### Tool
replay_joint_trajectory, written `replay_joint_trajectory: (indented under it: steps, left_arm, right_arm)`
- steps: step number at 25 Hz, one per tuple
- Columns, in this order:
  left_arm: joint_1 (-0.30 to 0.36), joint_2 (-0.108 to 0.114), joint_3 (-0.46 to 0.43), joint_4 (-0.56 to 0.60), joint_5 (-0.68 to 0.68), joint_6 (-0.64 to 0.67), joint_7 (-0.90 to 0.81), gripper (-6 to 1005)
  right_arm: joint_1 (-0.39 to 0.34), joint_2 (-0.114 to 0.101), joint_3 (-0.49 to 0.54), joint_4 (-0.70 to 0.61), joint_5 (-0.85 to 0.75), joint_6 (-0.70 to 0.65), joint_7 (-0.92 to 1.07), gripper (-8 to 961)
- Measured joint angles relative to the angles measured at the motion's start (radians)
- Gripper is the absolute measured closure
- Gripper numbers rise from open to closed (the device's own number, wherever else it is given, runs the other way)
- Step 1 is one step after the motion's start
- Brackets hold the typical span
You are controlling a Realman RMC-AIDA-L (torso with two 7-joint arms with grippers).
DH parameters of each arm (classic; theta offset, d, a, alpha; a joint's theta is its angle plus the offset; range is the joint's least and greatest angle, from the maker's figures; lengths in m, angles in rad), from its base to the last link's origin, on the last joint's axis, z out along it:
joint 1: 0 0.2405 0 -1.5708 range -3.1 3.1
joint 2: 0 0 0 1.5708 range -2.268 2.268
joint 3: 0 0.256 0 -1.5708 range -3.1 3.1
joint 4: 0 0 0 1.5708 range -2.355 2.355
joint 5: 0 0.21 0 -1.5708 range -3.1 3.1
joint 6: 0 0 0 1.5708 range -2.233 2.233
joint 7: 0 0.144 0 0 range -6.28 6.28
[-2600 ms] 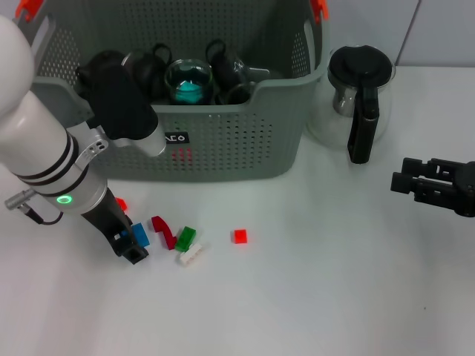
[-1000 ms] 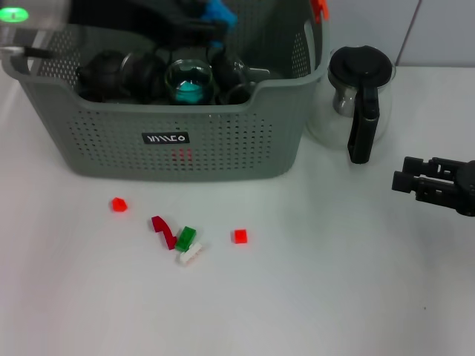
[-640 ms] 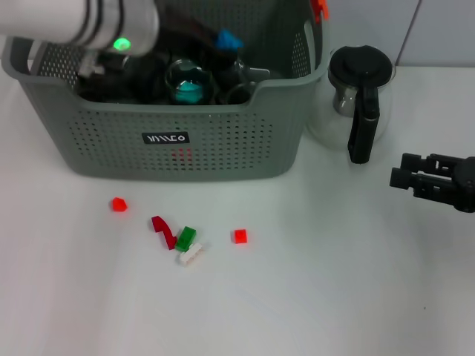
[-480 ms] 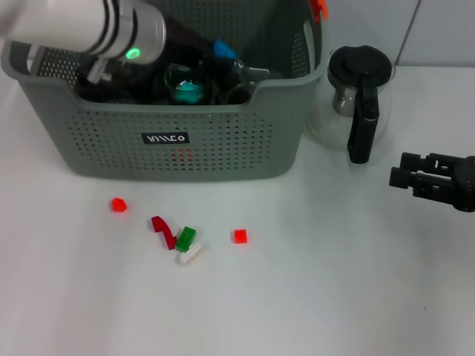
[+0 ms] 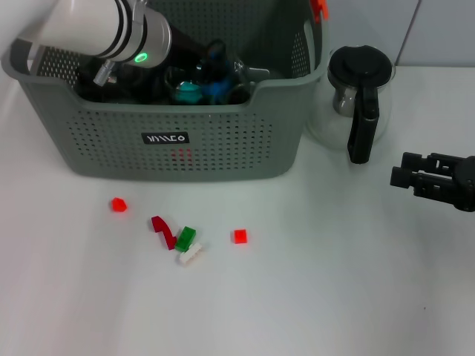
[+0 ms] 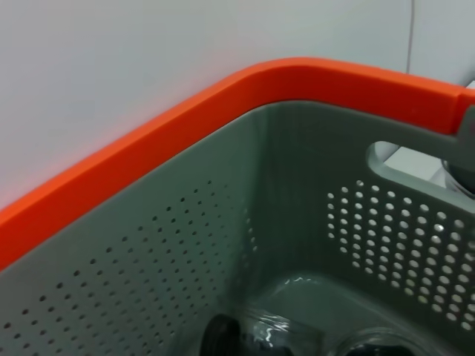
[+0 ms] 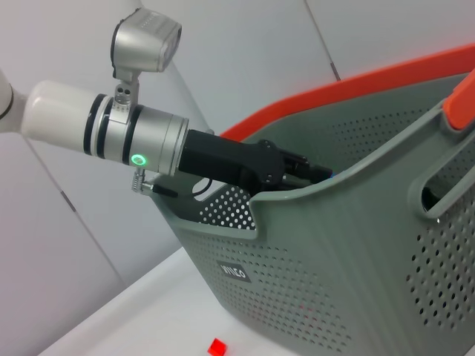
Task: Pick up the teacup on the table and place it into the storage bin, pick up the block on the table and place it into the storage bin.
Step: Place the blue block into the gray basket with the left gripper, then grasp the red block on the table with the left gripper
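The grey-green storage bin [image 5: 223, 144] stands at the back of the table; it also shows in the right wrist view [image 7: 356, 245], and the left wrist view shows its inner wall [image 6: 223, 222]. My left gripper [image 5: 215, 78] reaches down inside it, shut on a blue block [image 5: 220, 88] low among several dark glass teacups [image 5: 189, 89]. The right wrist view shows the gripper [image 7: 308, 169] just behind the bin's front rim. On the table lie a small red block [image 5: 118, 204], a dark red piece [image 5: 161, 230], a green block [image 5: 185, 237], a white block [image 5: 190, 254] and a red block [image 5: 239, 236].
A glass coffee pot [image 5: 360, 96] with a black handle stands right of the bin. My right gripper [image 5: 404, 178] is parked at the right edge of the table, open and empty. An orange carrying handle lies along the bin's rim.
My left arm lifted the blue block from the table, carried it over the bin and has now lowered it inside among the cups. The right arm has not moved.
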Motion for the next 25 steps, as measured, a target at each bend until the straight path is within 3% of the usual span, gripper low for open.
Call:
replay_joint_trajectory:
  steps: [3, 6, 9, 16, 20, 25]
  left_arm:
    - [0.006, 0.0, -0.002, 0.052, -0.003, 0.043, -0.031, 495]
    - [0.044, -0.004, -0.006, 0.158, -0.017, 0.099, -0.073, 394]
    - [0.126, -0.007, -0.01, 0.324, -0.083, 0.179, -0.131, 293]
    - [0.361, 0.002, -0.108, 0.681, -0.406, 0.438, -0.107, 280]
    - [0.448, 0.0, -0.178, 0.713, -0.517, 0.607, 0.05, 273]
    - [0.5, 0.002, -0.205, 0.647, -0.547, 0.754, 0.153, 274]
  right_arm:
    - [0.001, 0.0, 0.0, 0.0, 0.0, 0.0, 0.0, 346]
    - [0.002, 0.0, 0.0, 0.0, 0.0, 0.0, 0.0, 347]
    - [0.002, 0.0, 0.0, 0.0, 0.0, 0.0, 0.0, 347]
    - [-0.001, -0.001, 0.001, -0.001, 0.0, 0.0, 0.0, 346]
    - [0.002, -0.002, 0.005, -0.003, 0.0, 0.0, 0.0, 346]
    - [0.007, -0.002, 0.006, -0.002, -0.001, 0.0, 0.0, 347]
